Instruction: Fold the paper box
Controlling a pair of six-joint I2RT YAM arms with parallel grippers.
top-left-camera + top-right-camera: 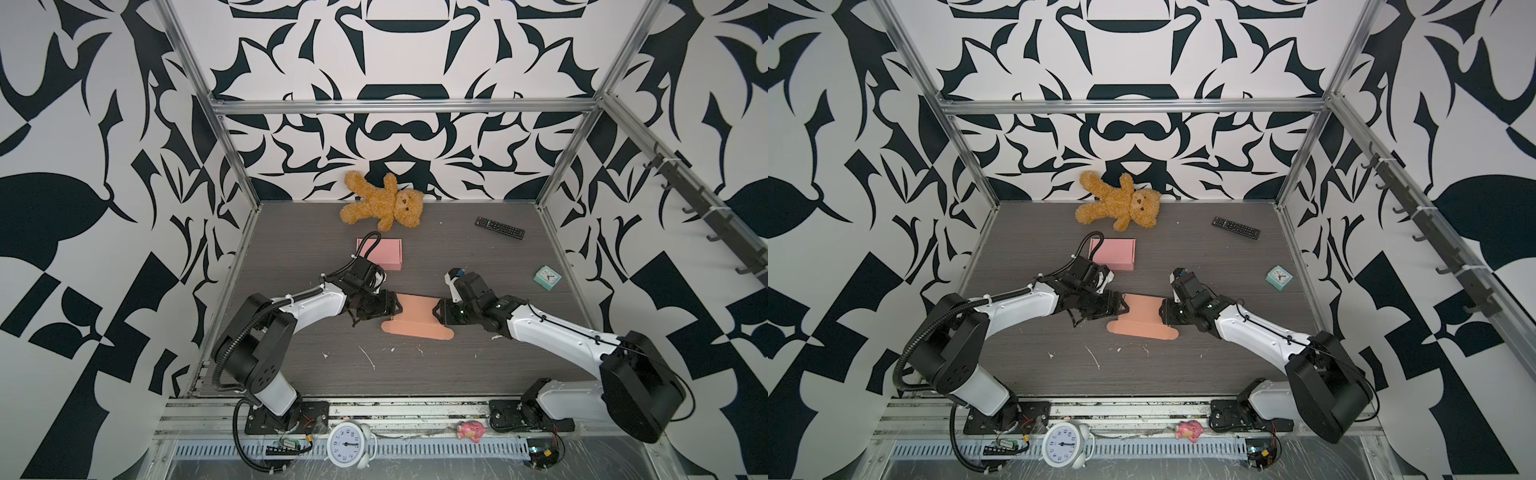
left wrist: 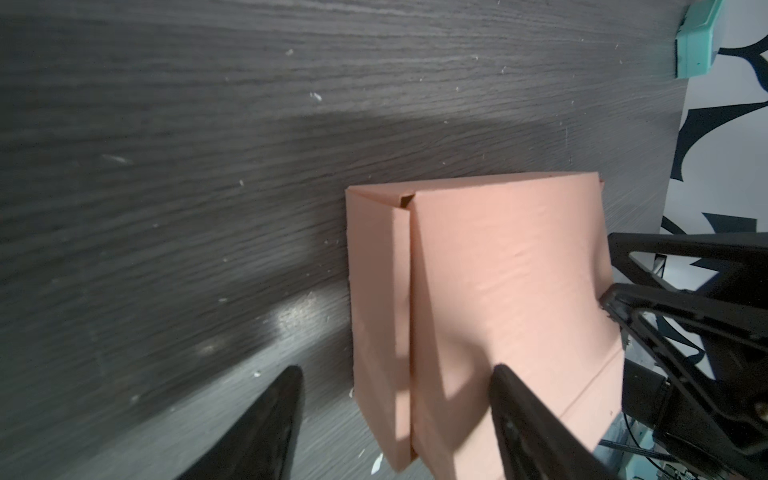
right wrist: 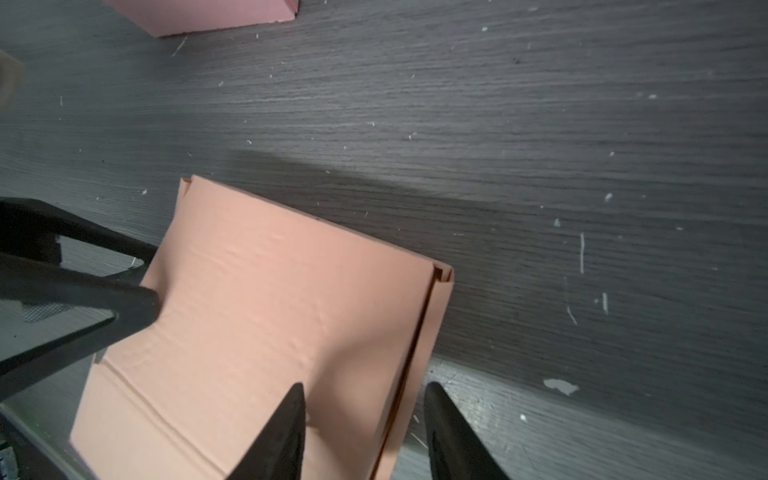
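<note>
A dark wood-grain table [image 1: 291, 365] sits inside black-and-white patterned walls. In both top views the salmon paper box [image 1: 415, 322] lies partly folded near the table's middle, with a rounded flap flat toward the front. It is directly between the left gripper [image 1: 399, 309] and the right gripper [image 1: 434, 309], which meet it at opposite ends. The top views take in the pink box [image 1: 384, 253] behind the left arm, the teddy bear [image 1: 382, 203] at the back wall, then the remote [image 1: 499, 227] and the teal clock [image 1: 547, 277]. They also show a white alarm clock [image 1: 347, 444] and a pink toy [image 1: 469, 431] on the front rail. The left wrist view alone shows the paper box's folded end wall between that gripper's parted fingers [image 2: 282, 415], one outside over the table and one over the top panel; neither pinches it. The right wrist view shows the other end: fingers [image 3: 286, 428] astride the wall, partly closed. The pink box is closed, its inside hidden.
</note>
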